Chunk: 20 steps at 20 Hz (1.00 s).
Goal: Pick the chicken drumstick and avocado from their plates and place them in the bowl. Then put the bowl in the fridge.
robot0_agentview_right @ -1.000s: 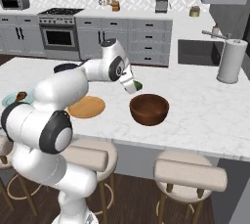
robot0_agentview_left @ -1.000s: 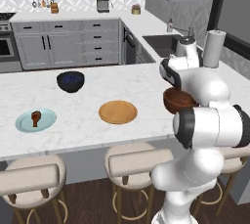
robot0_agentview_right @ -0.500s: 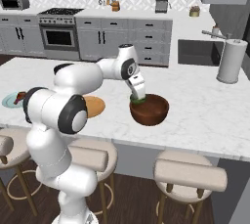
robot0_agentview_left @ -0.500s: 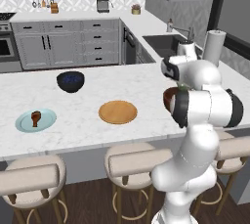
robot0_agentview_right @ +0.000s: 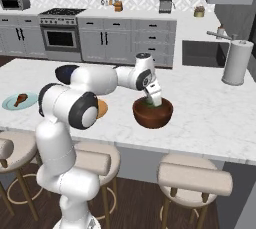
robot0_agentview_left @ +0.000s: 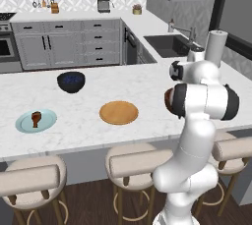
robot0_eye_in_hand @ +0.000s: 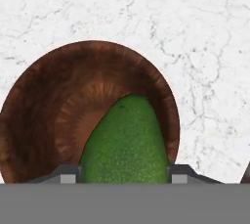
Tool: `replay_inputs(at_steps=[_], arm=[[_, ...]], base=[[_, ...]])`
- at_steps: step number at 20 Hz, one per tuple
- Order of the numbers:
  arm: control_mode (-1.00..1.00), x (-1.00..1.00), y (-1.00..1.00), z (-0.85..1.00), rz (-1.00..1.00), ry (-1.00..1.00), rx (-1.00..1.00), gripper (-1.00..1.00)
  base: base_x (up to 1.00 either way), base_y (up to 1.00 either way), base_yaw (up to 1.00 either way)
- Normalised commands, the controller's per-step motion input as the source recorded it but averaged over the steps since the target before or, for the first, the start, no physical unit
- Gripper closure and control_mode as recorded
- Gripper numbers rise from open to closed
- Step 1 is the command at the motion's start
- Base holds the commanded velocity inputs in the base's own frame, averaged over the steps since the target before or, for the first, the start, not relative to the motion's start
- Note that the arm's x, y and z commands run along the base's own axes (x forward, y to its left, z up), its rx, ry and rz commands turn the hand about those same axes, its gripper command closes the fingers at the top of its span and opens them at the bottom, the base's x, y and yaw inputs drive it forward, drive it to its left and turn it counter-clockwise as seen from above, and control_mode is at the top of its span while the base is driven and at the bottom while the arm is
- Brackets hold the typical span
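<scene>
Fingers [robot0_eye_in_hand: 68, 173] of the white robot arm are closed on the small dark-green avocado [robot0_eye_in_hand: 127, 142], one dark tip on each side of it, and they hold it right over the hollow of the round reddish-brown wooden bowl [robot0_eye_in_hand: 58, 115]. From the right base camera the fingers [robot0_agentview_right: 151, 102] point down into that bowl [robot0_agentview_right: 153, 114], with a bit of green showing at the rim; I cannot tell if the avocado touches the bottom of the bowl. The bowl sits on the white marble tabletop [robot0_agentview_right: 210, 113], close to its near edge, above the bar stools. From the left base camera the bowl [robot0_agentview_left: 168, 102] is mostly hidden behind the arm. The flat round tan-orange wooden plate [robot0_agentview_left: 118, 112] lies bare near the middle of the tabletop's near edge. The flat round pale blue plate [robot0_agentview_left: 35, 121] is toward the left end of the near edge, and the small reddish-brown chicken drumstick [robot0_agentview_left: 36, 118] lies on it. A dark navy-blue bowl [robot0_agentview_left: 71, 82] stands farther back, between the two plates. A white paper towel roll [robot0_agentview_right: 235, 63] stands upright near the far right corner, beside the sink [robot0_agentview_left: 170, 45].
</scene>
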Motion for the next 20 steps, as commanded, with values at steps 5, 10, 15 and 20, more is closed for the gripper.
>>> replay_inputs(at_steps=[5, 10, 15, 20], arm=[[-1.00, 0.10, 0.01, -0.05, -0.02, 0.00, 0.01, -1.00], [-1.00, 0.00, 0.00, 0.20, -0.01, -0.03, 0.00, -1.00], [-1.00, -0.28, 0.24, 0.66, 0.01, -0.20, 0.00, -1.00], [-1.00, -1.00, 0.77, 0.83, 0.23, -0.13, 0.00, -1.00]], base=[[0.00, 0.00, 0.00], [0.00, 0.00, 0.00], [0.00, 0.00, 0.00], [0.00, 0.00, 0.00]])
